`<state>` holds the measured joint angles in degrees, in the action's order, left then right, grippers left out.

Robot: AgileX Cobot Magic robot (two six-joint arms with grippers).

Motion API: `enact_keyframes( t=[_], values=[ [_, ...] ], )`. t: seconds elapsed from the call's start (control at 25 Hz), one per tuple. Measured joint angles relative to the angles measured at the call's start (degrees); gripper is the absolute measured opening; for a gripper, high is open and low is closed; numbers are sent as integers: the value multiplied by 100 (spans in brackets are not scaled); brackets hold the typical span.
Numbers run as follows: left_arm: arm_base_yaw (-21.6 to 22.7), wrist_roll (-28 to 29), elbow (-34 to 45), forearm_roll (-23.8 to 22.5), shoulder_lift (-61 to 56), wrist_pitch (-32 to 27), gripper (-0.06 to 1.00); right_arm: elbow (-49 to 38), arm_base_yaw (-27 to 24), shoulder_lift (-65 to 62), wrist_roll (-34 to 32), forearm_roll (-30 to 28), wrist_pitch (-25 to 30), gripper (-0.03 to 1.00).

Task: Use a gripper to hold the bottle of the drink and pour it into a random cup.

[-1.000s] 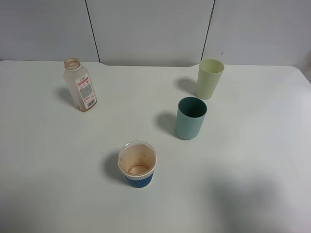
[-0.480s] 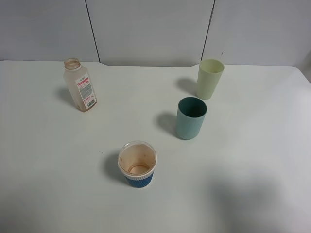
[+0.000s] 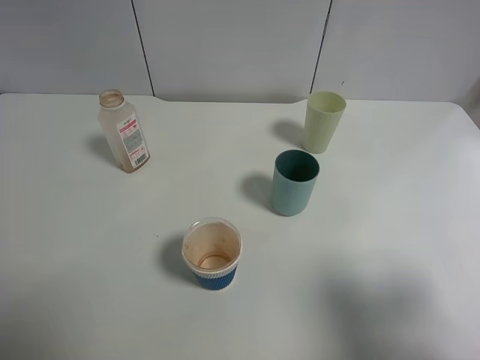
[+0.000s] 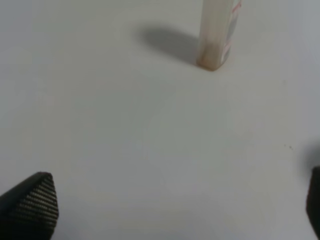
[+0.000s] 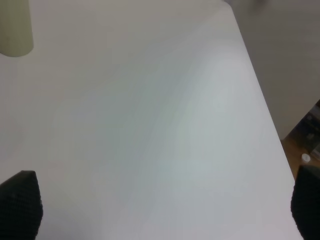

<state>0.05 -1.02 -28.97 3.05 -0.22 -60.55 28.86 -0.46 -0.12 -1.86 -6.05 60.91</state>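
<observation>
The bottle (image 3: 124,141) stands upright and uncapped at the table's back left, clear with a red-and-white label. Of the drink, only a faint brown tint shows at its base. The teal cup (image 3: 294,182) stands right of centre, empty as far as I can see. Neither gripper appears in the exterior high view. In the left wrist view my left gripper (image 4: 172,210) is open, with its dark fingertips (image 4: 30,210) wide apart above bare table and the bottle's lower part (image 4: 217,35) well ahead. My right gripper (image 5: 164,202) is also open and holds nothing.
A pale yellow-green tumbler (image 3: 324,121) stands behind the teal cup and also shows in the right wrist view (image 5: 15,27). A blue ribbed paper cup (image 3: 213,253) with a stained inside sits front centre. The white table (image 3: 390,285) ends at an edge (image 5: 260,100) near the right gripper.
</observation>
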Motion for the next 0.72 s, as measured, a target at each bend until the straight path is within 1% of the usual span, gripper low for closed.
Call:
enact_keyframes(
  t=[0.72],
  values=[
    [0,0,0,0,0,0,98,0,0,0,0,0,0,99]
  ],
)
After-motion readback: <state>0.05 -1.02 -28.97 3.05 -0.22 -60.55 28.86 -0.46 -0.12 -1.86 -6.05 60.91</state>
